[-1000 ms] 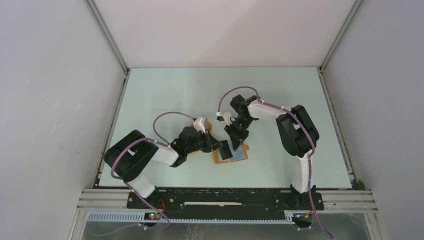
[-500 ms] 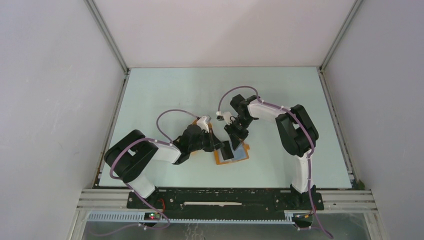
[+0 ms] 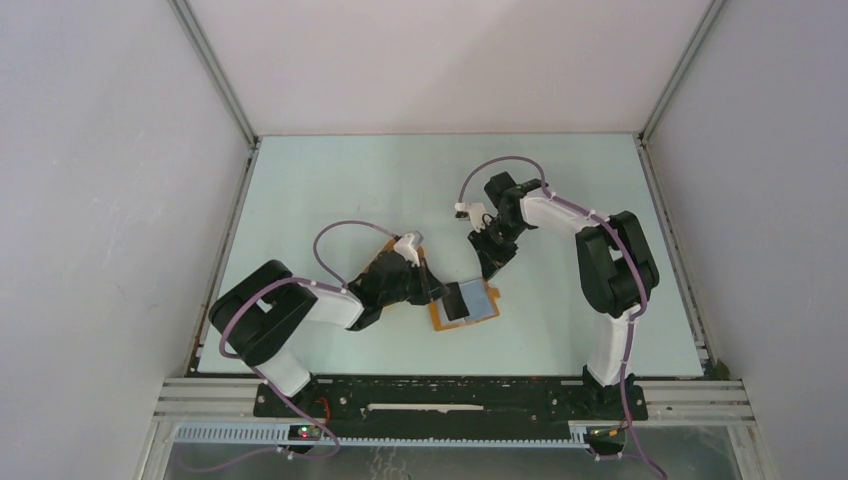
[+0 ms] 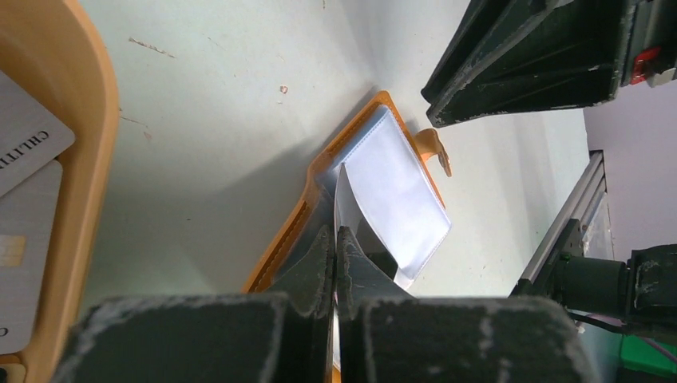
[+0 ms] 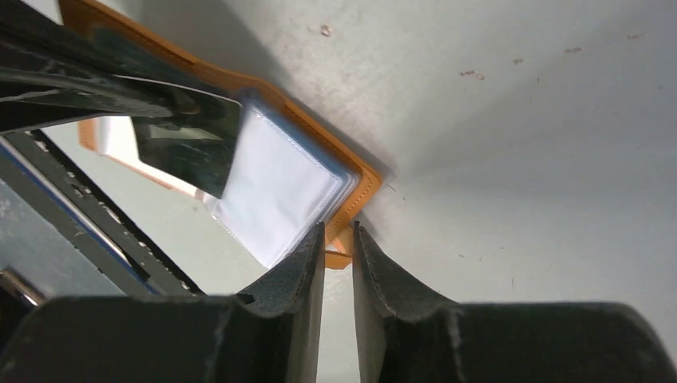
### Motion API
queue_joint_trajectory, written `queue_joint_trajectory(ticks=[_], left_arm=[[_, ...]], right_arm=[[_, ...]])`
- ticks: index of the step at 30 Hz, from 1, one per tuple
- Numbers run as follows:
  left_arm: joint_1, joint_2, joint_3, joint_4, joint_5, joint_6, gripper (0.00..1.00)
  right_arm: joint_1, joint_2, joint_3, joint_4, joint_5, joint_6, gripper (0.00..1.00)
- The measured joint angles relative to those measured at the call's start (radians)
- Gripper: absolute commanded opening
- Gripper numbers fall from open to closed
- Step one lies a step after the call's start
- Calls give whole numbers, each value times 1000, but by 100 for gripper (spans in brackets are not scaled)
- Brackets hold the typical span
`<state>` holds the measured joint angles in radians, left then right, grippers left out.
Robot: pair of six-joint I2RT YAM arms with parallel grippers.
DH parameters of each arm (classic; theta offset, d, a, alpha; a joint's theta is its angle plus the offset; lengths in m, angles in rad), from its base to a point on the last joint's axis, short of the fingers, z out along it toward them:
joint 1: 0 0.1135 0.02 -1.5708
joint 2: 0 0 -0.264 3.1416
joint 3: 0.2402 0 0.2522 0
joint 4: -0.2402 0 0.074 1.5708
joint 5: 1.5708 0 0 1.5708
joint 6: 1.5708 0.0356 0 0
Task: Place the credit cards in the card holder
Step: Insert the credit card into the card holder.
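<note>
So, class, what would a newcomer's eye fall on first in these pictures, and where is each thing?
The open orange wallet near the middle of the table draws the eye, one dark card pinched in the shut left gripper. The right gripper hangs just beyond it, jaws slightly parted and empty. Pale cards lie in an orange tray off to its left.

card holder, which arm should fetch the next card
Left, probably: the left fingers are shut on a dark card at the card holder, while the right fingers hang empty, slightly apart, by its corner. The credit cards lie in the tray beside the card holder.
</note>
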<state>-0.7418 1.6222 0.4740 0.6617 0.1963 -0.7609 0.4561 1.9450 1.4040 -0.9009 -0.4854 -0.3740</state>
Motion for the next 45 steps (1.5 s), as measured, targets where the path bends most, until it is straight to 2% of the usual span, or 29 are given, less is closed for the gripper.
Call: queue_joint_trajectory(ticks=[9,18,28,45], left_arm=[[-32,0,0,33,-64,-42,0],[-41,19,-1,122,-103,-106,0],[-53,60,-23,184,-125,-182,0],[-55,36,-68,153,-150,-297,0]], right_arm=[[-4,3,-11,-1,66,0,27],[-1,67,-10,-24,60,-3,27],[9,69,-10,-31,61,-4,27],[11,73,-10,-36,50,5,27]])
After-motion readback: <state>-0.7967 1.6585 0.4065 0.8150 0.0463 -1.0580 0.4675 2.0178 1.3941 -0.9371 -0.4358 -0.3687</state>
